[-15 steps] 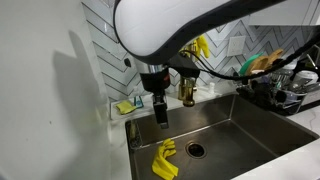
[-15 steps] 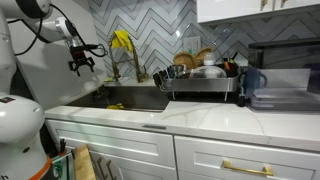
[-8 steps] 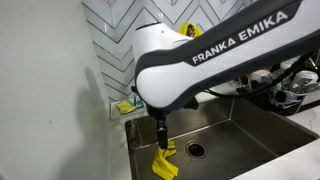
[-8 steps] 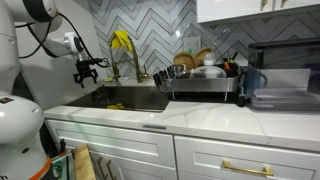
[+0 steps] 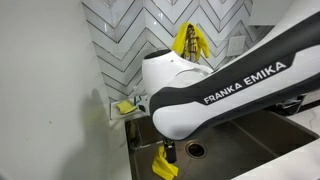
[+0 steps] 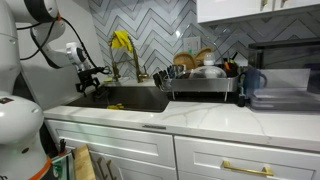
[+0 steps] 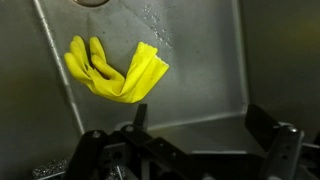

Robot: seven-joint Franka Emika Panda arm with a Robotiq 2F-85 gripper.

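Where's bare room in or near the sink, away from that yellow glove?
Sink floor between the glove and the side wall in the wrist view is bare. The counter in front of the dish rack is bare too. Crowded: glove beside the drain, the full rack.

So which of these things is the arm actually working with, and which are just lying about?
In hand: nothing; gripper open, over the yellow glove lying in the sink.
Lying about: second glove hanging up behind; sponge; dish rack; drain.
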